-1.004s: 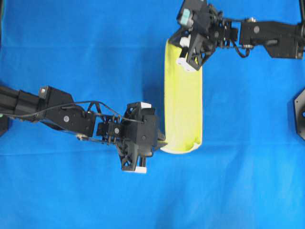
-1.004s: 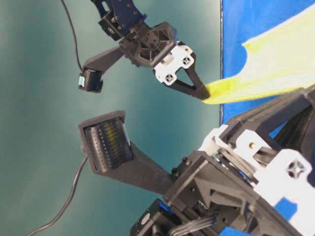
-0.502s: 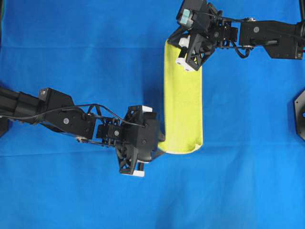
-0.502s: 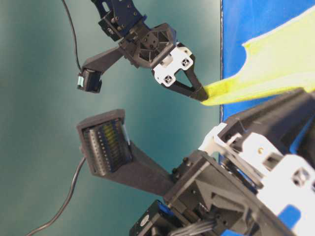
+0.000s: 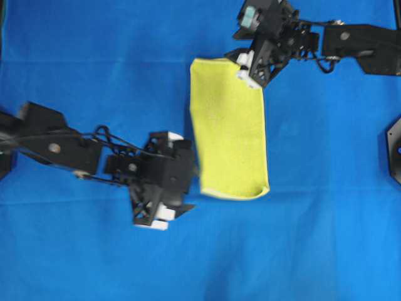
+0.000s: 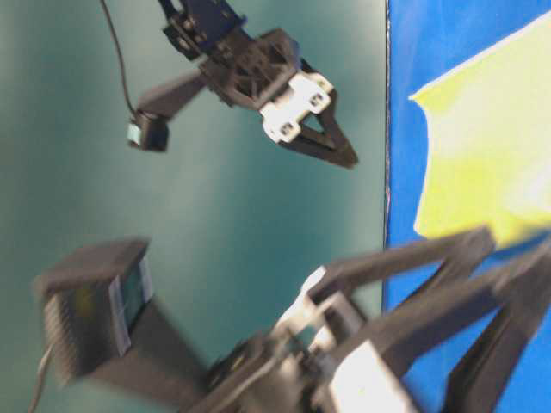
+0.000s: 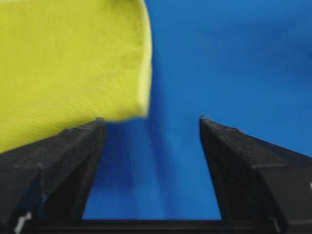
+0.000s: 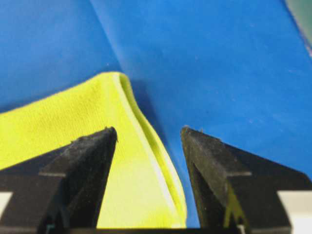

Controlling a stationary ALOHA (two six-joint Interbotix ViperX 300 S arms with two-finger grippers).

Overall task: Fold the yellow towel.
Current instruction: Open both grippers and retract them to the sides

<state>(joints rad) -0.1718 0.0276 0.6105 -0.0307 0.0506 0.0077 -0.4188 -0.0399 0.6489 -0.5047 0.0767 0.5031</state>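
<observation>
Two tools, the left tool [image 5: 164, 199] and the right tool [image 5: 254, 63], both stand wide apart, holding nothing. Between them the yellow towel [image 5: 229, 128] lies folded on the blue cloth [image 5: 94, 63]. It looks soft, light and floppy, so pinching the corners seems best.

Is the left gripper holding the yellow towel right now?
No: in the left wrist view the left gripper stands open with only blue cloth between its fingers, and the yellow towel lies free beside it.

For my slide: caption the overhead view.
Both end effectors open beside the folded yellow towel on the blue cloth.
</observation>
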